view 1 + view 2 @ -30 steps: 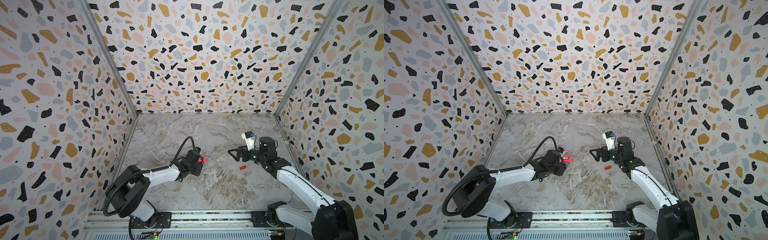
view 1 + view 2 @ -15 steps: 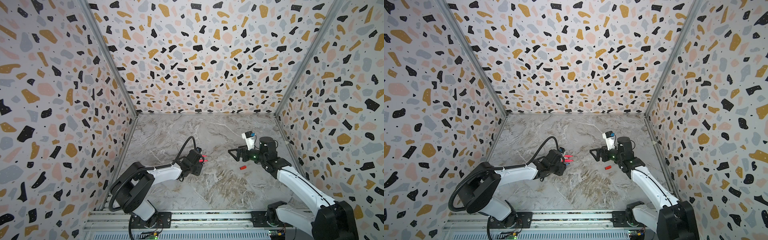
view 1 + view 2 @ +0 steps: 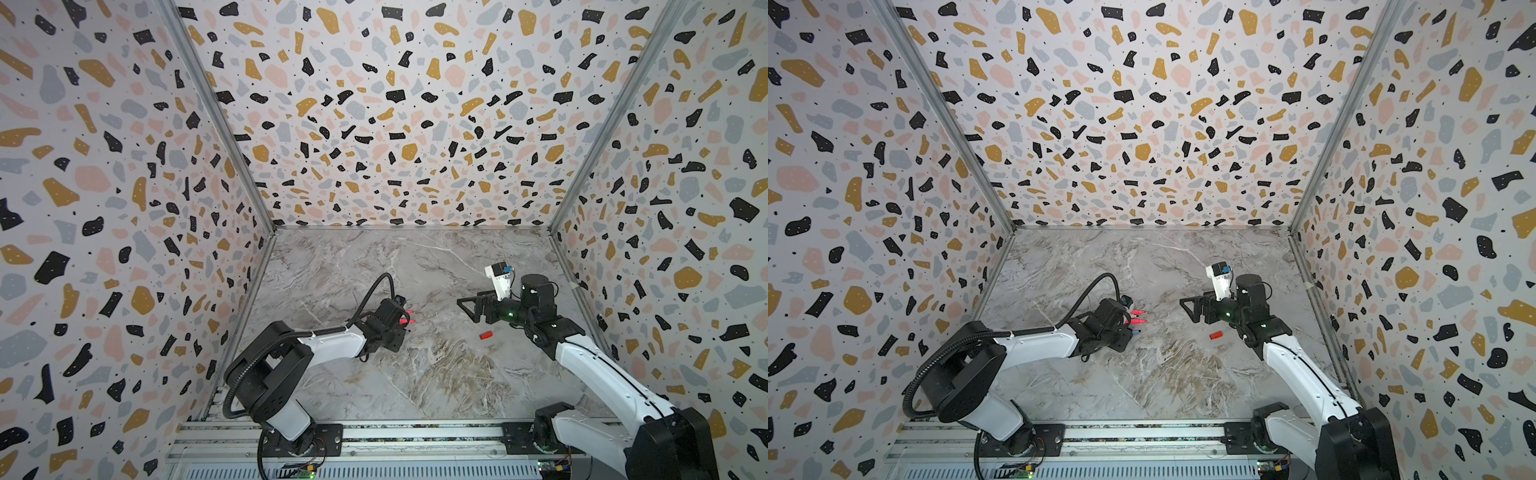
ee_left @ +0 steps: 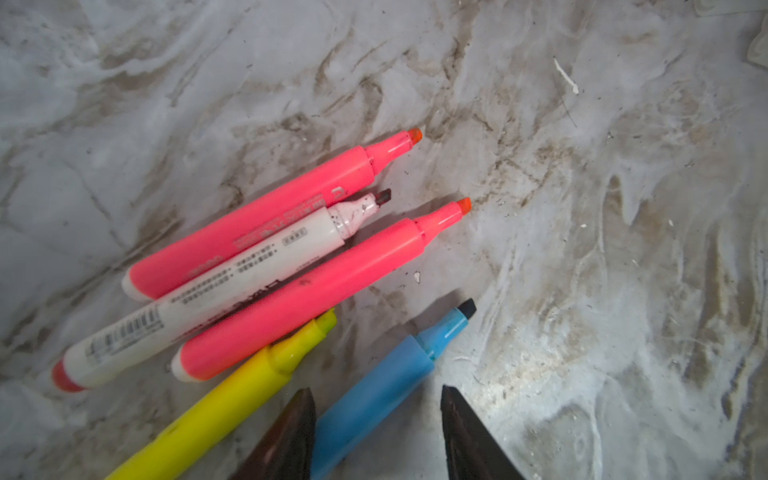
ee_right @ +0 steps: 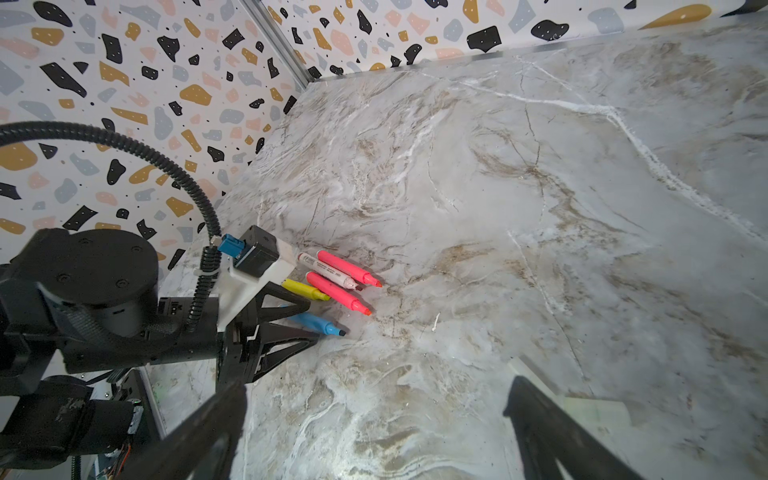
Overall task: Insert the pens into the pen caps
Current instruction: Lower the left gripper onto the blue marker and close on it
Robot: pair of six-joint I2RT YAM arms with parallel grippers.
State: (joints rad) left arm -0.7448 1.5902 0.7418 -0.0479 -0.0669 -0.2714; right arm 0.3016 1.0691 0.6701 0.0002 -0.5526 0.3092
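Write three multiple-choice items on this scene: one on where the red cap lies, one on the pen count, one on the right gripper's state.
1. Where does the red cap lie? A. on the table, apart from the pens; B. on a pink pen's tip; C. between the left fingers.
2. How many pens lie clustered? A. three; B. five; C. seven.
3. The right gripper is: A. shut on the cap; B. shut on a pen; C. open, empty.
1 A: it lies alone in both top views.
2 B: two pink, one white, one yellow, one blue.
3 C: its fingers stand wide apart, nothing between.
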